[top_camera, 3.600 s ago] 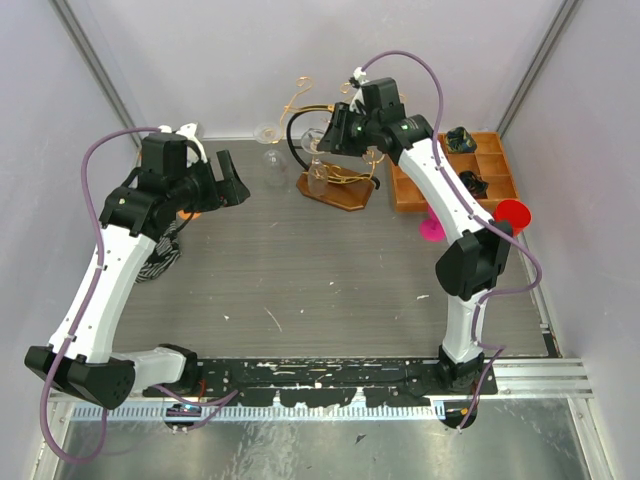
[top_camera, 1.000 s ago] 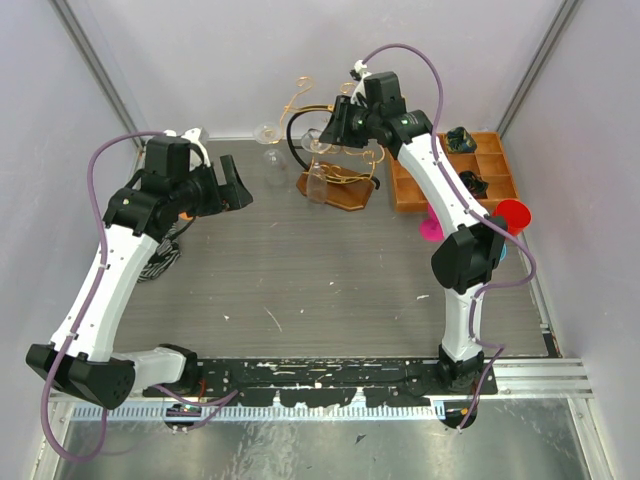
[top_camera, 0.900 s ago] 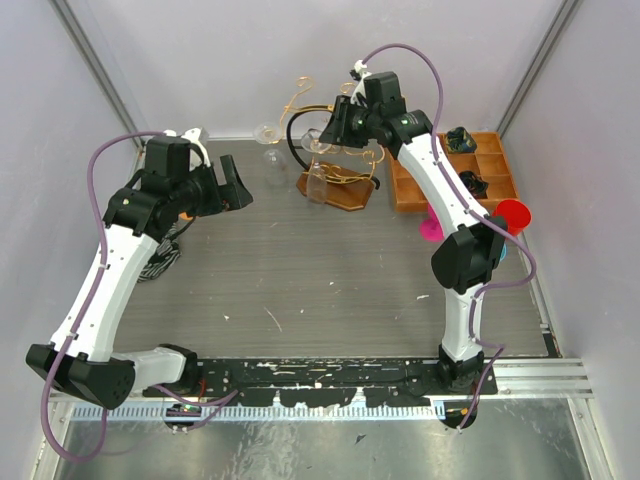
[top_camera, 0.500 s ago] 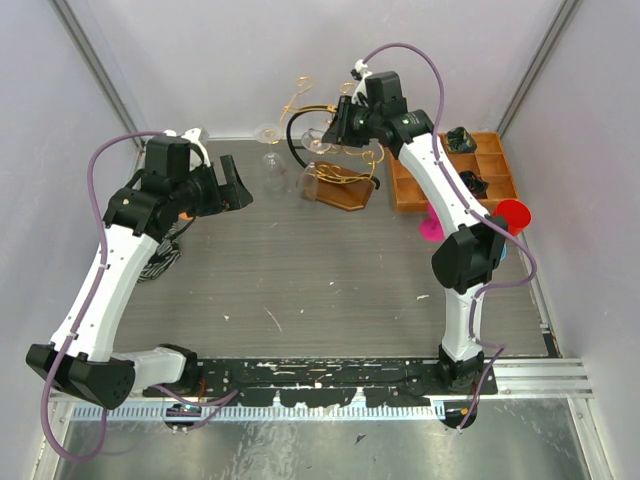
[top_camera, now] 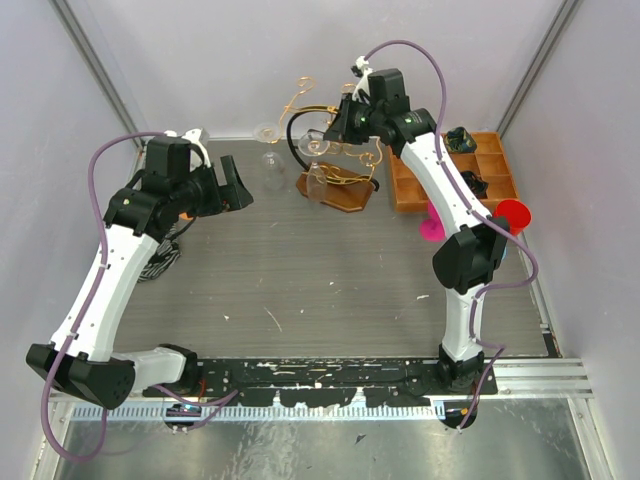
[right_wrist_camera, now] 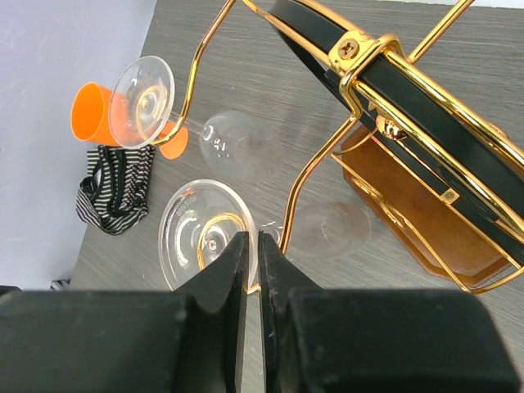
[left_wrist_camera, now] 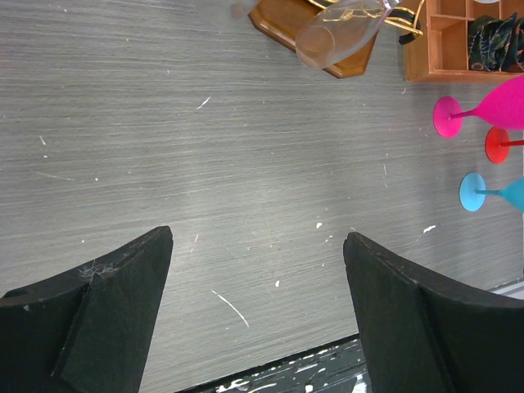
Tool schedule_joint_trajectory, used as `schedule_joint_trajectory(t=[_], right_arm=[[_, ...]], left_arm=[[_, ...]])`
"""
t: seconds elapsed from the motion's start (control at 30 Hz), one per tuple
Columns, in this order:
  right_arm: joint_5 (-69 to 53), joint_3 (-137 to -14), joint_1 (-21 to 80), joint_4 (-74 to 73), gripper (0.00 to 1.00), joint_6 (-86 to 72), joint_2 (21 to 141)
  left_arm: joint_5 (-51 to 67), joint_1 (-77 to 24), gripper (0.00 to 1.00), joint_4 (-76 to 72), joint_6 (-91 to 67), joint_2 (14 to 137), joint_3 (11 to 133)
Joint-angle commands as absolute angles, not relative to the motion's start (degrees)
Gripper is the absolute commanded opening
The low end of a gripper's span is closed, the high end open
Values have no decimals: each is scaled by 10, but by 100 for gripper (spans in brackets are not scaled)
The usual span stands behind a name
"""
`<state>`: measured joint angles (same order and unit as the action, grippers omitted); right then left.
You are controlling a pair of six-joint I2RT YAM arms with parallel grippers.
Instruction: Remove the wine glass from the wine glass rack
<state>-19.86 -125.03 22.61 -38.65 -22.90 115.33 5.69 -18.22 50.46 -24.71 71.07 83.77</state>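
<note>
Now that the right gripper [right_wrist_camera: 250, 237] has clenched on the foot of the wine glass [right_wrist_camera: 201, 233], still hung on the wine glass rack [right_wrist_camera: 385, 61] at the far side, lifting off can follow; the left gripper [left_wrist_camera: 258, 237] stays released.

Your right pincer [right_wrist_camera: 252, 243] has narrowed onto the foot of the wine glass [right_wrist_camera: 202, 235] at the wine glass rack [right_wrist_camera: 426, 102]. Its wrist has shifted slightly up the overhead view.

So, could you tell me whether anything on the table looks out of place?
Nothing looks spilled or broken. The one oddity is a striped cloth lying crumpled beside an orange cup at the left edge of the table.
</note>
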Motion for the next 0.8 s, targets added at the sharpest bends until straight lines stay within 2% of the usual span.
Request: schedule_joint_trajectory(t=[0.0, 0.2, 0.4, 0.63, 0.77], right_arm=[[-226, -1272, 230, -361, 12, -240, 1115], [-240, -1268, 227, -353, 4, -254, 1107], [-281, -1235, 222, -337, 16, -275, 1104], [-312, -1191, 222, -315, 25, -294, 1102], [-330, -1169, 222, -294, 24, -306, 1099]], left_arm=[[64, -184, 93, 498, -247, 710, 829], [65, -184, 93, 498, -246, 710, 827], [64, -184, 93, 498, -246, 706, 824], [63, -184, 93, 501, -246, 703, 822], [62, -184, 93, 502, -244, 701, 822]])
